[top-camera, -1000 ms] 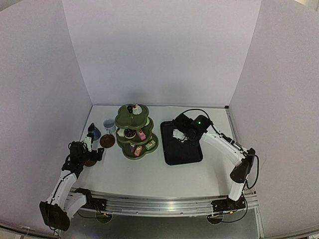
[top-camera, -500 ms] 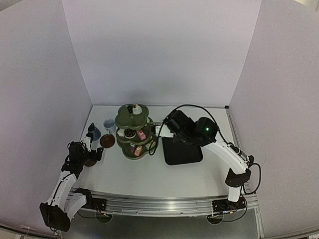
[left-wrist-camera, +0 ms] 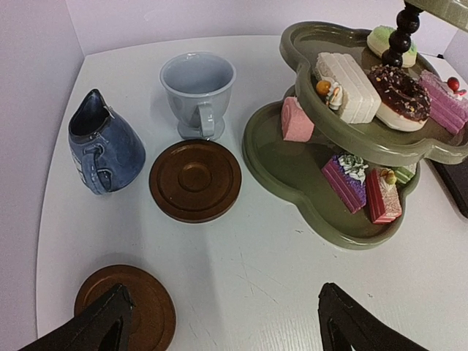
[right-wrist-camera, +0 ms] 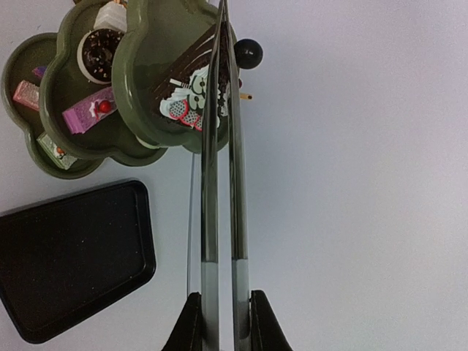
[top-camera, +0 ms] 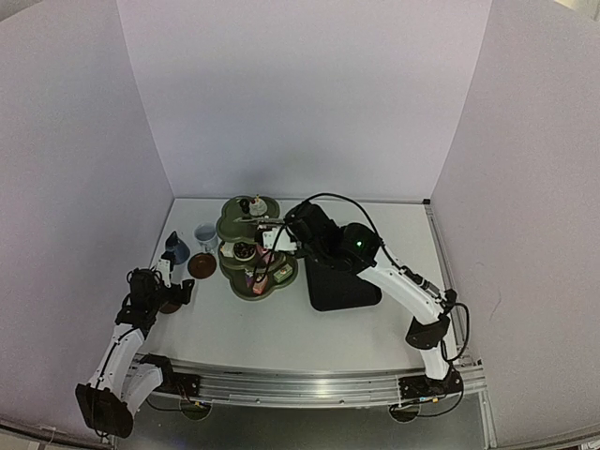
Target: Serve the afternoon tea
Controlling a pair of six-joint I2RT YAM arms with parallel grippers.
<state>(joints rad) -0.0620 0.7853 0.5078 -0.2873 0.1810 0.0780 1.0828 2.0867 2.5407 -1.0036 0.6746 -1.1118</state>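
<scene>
Toward the far left of the table (top-camera: 281, 328), in the overhead view, the three-tier stand (top-camera: 246, 291) carries the small cakes, with a black tray (top-camera: 342, 286) just beside it on the right. The right gripper (top-camera: 286, 236) reaches across from the tray side at top-tier height, so the tongs (top-camera: 258, 221) it carries lie over the highest plate. Along the left edge sit the dark-blue jug (top-camera: 175, 248), the pale cup (top-camera: 205, 234) and the far saucer (top-camera: 202, 265). The left gripper (top-camera: 178, 292) hangs over the near saucer (top-camera: 170, 306), closer to the front edge.

From the left wrist, the fingers (left-wrist-camera: 102, 325) stand wide apart with nothing between them, and the near saucer lies under the left one. I judge this a stance for taking that saucer. The pale cup is upright at the back, and the dark-blue jug sits just beside the far saucer, handle toward the camera. The cup is not on a saucer yet. A chocolate ring (left-wrist-camera: 398, 84) rests on the middle tier.

From the right wrist, the jaws press tight on the handles of the tongs, which keeps the two blades nearly together. The tips reach over the top tier beside the black knob (right-wrist-camera: 248, 53). A brown slice (right-wrist-camera: 183, 77) with white and pink trim lies against them. Whether it is pinched or already resting on the plate cannot be told.
</scene>
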